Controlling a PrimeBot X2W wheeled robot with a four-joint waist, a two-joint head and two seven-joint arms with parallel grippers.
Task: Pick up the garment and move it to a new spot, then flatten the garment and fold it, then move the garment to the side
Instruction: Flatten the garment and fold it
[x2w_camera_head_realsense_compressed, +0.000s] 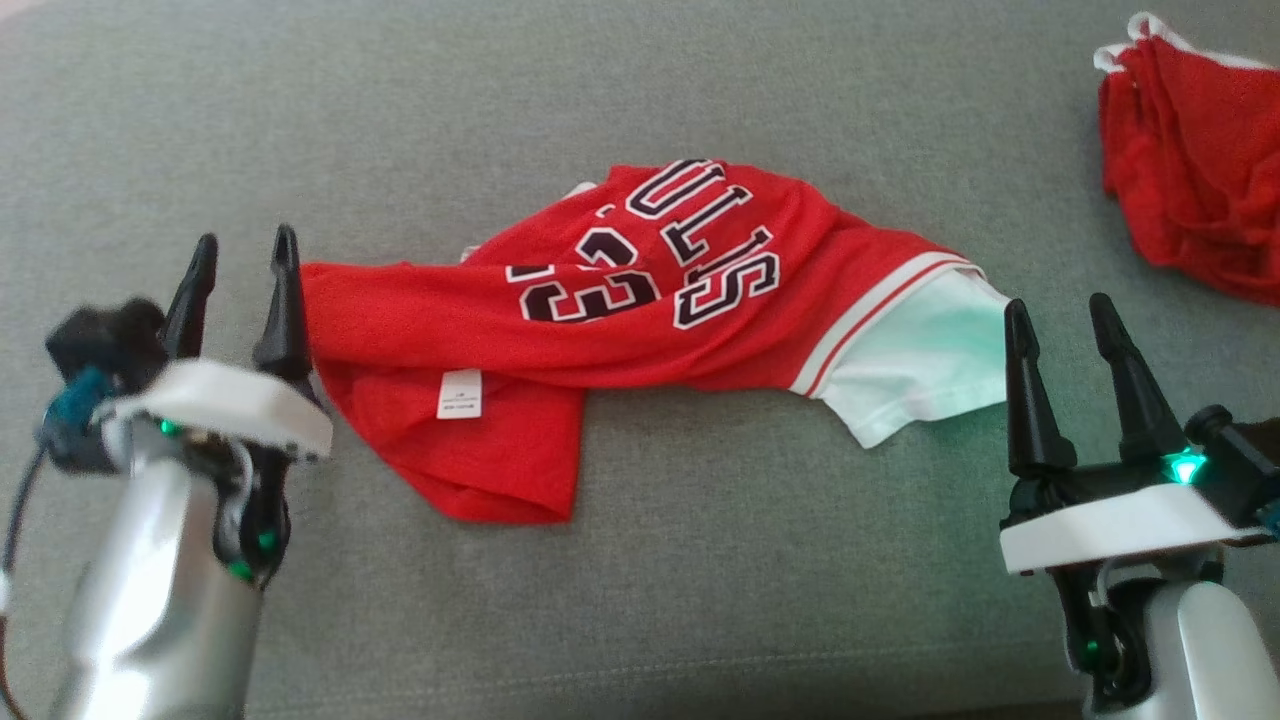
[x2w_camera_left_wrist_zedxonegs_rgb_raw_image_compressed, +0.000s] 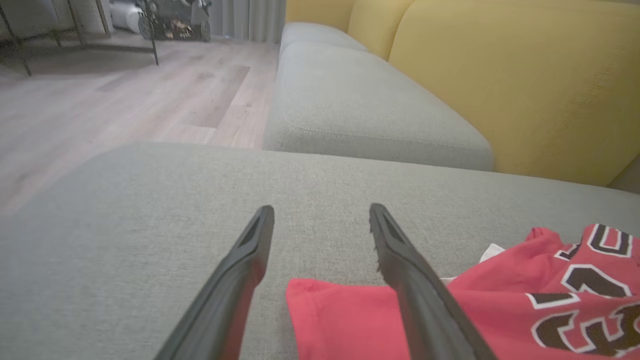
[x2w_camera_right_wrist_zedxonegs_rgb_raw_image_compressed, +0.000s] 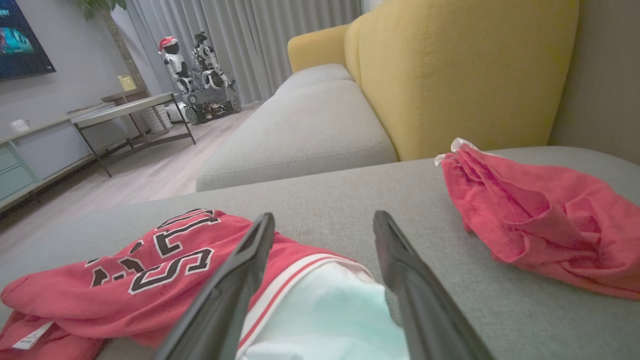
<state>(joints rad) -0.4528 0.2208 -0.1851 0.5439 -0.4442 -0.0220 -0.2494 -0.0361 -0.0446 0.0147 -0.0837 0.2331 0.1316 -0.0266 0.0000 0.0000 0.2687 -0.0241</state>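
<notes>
The red jersey (x2w_camera_head_realsense_compressed: 620, 330) lies bunched and twisted on the grey sofa seat (x2w_camera_head_realsense_compressed: 700, 600), apparently not yet flattened, with folding and moving aside left to do. The left gripper (x2w_camera_head_realsense_compressed: 245, 238) at one end and the right gripper (x2w_camera_head_realsense_compressed: 1058, 303) at the other hold nothing, jaws spread.

A red jersey (x2w_camera_head_realsense_compressed: 420, 320) with black-and-white lettering and white fabric at one end is pictured lying crumpled on a grey cushion (x2w_camera_head_realsense_compressed: 700, 600), its label exposed.
</notes>
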